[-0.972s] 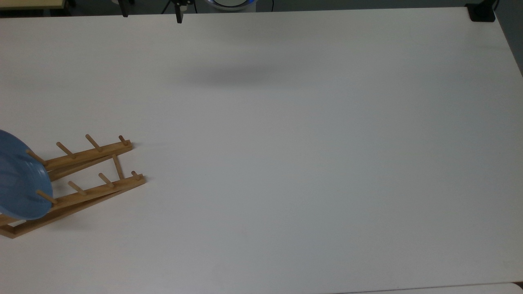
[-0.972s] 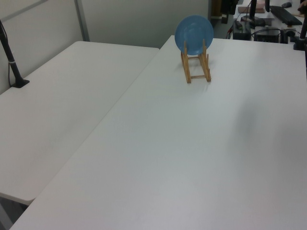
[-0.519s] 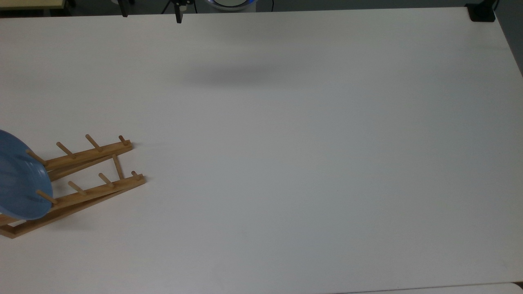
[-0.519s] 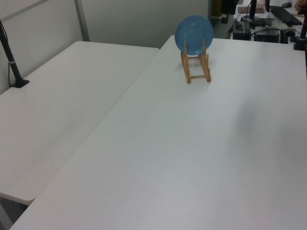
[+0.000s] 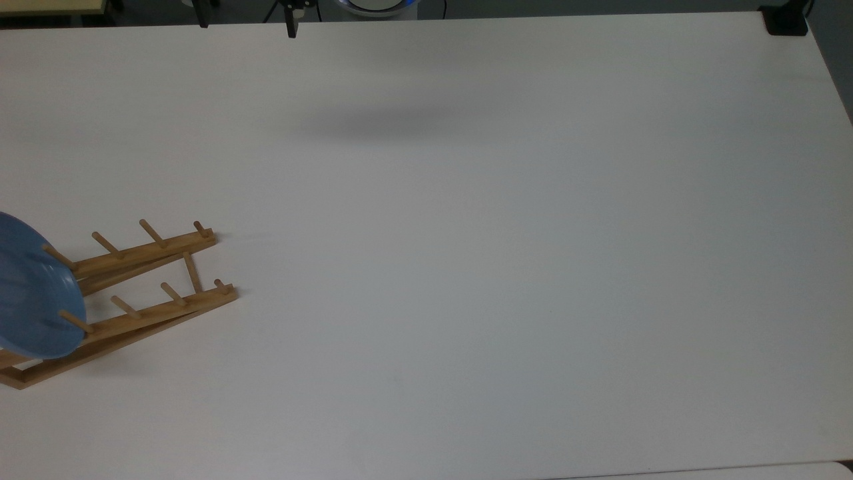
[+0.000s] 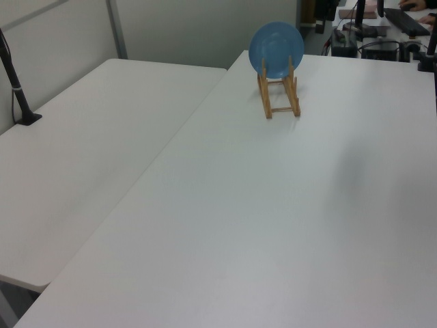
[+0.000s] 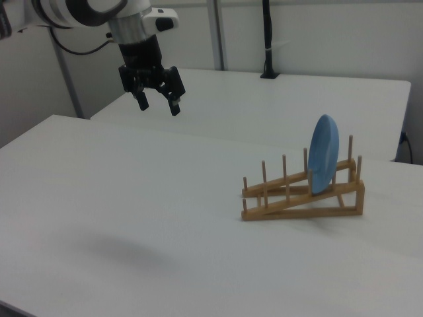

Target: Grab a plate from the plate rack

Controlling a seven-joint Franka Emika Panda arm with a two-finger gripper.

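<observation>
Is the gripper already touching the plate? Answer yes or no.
No: in the right view the open gripper hangs in the air, well apart from the plate standing in the plate rack.

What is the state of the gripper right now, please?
Gripper: open and holding nothing, hanging high above the table, well away from the light-blue plate standing in the wooden plate rack.

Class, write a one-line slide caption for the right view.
Open hand hangs above the white table, apart from the blue plate standing upright in the wooden plate rack.

the plate [image 7: 323,154] stands in the plate rack [image 7: 301,193] on the table [image 7: 132,198].
</observation>
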